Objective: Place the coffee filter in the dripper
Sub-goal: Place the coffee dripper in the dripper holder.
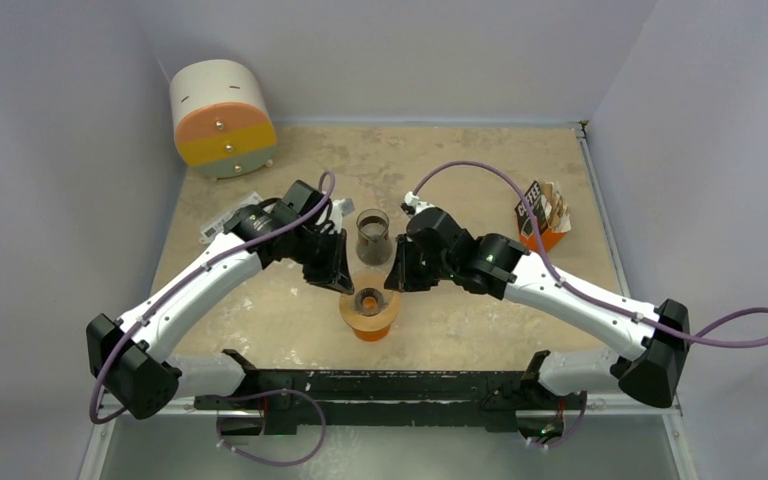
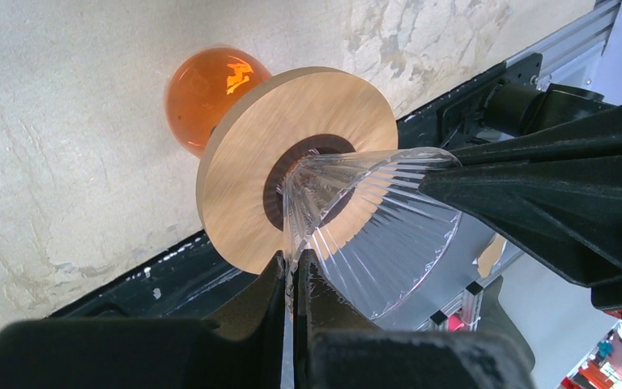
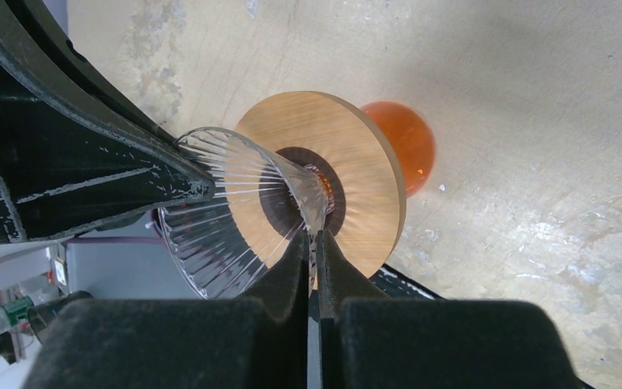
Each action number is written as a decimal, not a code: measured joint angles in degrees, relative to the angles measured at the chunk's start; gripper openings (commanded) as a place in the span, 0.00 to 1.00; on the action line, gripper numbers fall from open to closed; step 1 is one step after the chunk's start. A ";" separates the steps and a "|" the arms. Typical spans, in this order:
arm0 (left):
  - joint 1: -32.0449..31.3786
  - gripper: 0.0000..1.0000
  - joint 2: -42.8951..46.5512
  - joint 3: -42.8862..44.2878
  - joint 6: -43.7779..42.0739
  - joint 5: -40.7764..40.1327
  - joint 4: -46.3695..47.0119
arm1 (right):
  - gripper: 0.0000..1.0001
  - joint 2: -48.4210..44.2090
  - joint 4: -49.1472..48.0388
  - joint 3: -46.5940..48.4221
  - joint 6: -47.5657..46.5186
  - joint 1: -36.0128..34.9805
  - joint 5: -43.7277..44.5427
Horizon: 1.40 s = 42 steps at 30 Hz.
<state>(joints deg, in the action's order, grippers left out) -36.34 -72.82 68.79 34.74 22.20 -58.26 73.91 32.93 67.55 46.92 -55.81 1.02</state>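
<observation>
Centrally, glass dripper (image 2: 372, 243) in wooden collar (image 2: 235, 186)

Tabletop (image 1: 460, 160) beige, mottled, worn pale in patches. Far left corner: round drawer drum (image 1: 223, 118), white, orange, yellow and green, on its side. Left of centre: barcoded paper slip (image 1: 212, 230), flat. Centre: glass jar (image 1: 372, 236), upright, smoky tint. Near it: orange base (image 1: 370, 330) under wooden disc (image 1: 350, 310). Right: orange box (image 1: 542, 217) of packets.

Clear, ribbed dripper cone (image 2: 372, 243) (glossy), smooth matt wooden collar (image 2: 243, 162), shiny translucent orange base (image 2: 206, 93).
</observation>
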 measured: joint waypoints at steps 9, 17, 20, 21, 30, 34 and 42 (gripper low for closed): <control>-0.07 0.00 2.03 -2.32 -0.94 0.17 2.60 | 0.00 -2.91 -5.03 -4.44 0.20 0.00 -0.13; -0.24 0.00 2.97 -3.98 -1.36 0.17 4.28 | 0.00 -4.28 -8.37 -7.30 0.70 -0.11 -0.50; -0.52 0.00 3.19 -4.61 -1.36 0.13 4.85 | 0.00 -4.68 -9.57 -8.48 0.92 -0.33 -0.46; -0.59 0.00 3.26 -4.81 -1.36 0.13 4.96 | 0.00 -4.85 -9.94 -8.83 0.98 -0.48 -0.46; -1.62 0.00 3.45 -5.84 -1.36 -0.52 6.19 | 0.00 -5.46 -11.96 -10.84 1.20 -1.44 0.85; -1.84 0.00 3.28 -6.45 -1.29 -1.18 7.30 | 0.00 -5.27 -12.94 -11.65 1.92 -1.62 2.01; -2.10 0.00 3.17 -6.51 -1.29 -1.73 7.54 | 0.00 -5.57 -13.88 -12.55 3.04 -1.92 2.82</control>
<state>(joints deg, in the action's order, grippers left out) -38.44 -69.65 62.28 33.45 20.47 -50.72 68.34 19.05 55.00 49.95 -57.74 3.84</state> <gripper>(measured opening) 0.014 0.012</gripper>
